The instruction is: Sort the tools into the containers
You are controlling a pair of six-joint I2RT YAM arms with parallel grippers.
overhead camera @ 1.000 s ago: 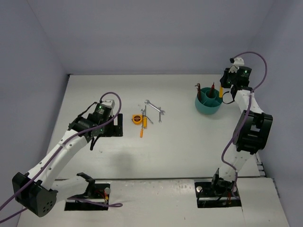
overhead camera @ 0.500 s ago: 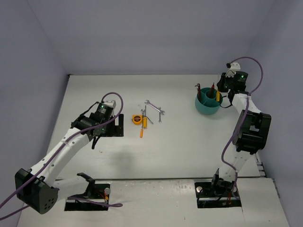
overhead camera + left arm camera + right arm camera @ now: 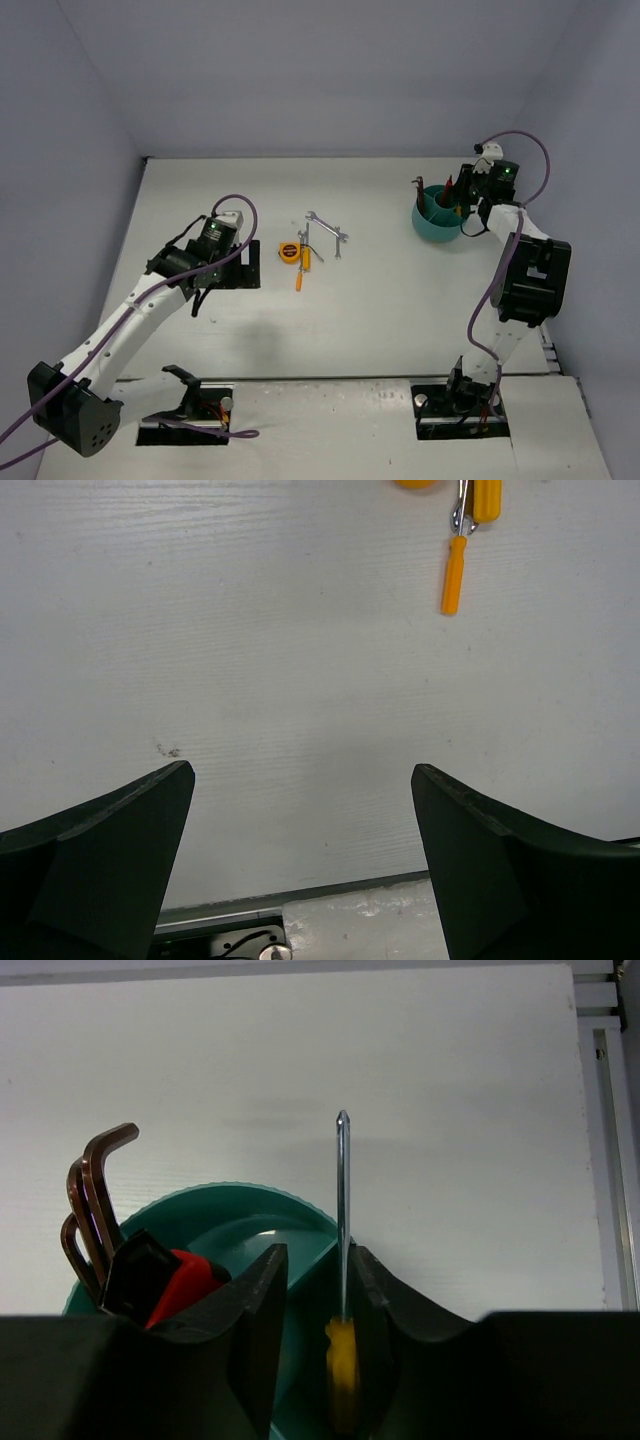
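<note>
The teal cup (image 3: 438,224) stands at the back right. My right gripper (image 3: 462,196) hovers over its right side. In the right wrist view its jaws (image 3: 318,1252) stand a little apart, open. An orange-handled screwdriver (image 3: 343,1200) stands loose between them in the cup (image 3: 250,1200), shaft up against the right finger. Dark hex keys (image 3: 95,1190) and a red-handled tool (image 3: 186,1278) sit in the cup's left part. Mid-table lie a tape measure (image 3: 290,253), orange screwdrivers (image 3: 299,275) and wrenches (image 3: 326,229). My left gripper (image 3: 232,270) is wide open left of them, holding nothing (image 3: 303,780).
In the left wrist view an orange screwdriver (image 3: 454,575) lies ahead, beyond the fingers, with another orange handle (image 3: 487,498) at the top edge. The table's near edge (image 3: 300,898) runs just below the fingertips. The right wall is close to the cup's right.
My right jaws have parted from the orange screwdriver, which now stands free in the cup. The right wrist shifted slightly over the cup. The left arm hardly moved.
</note>
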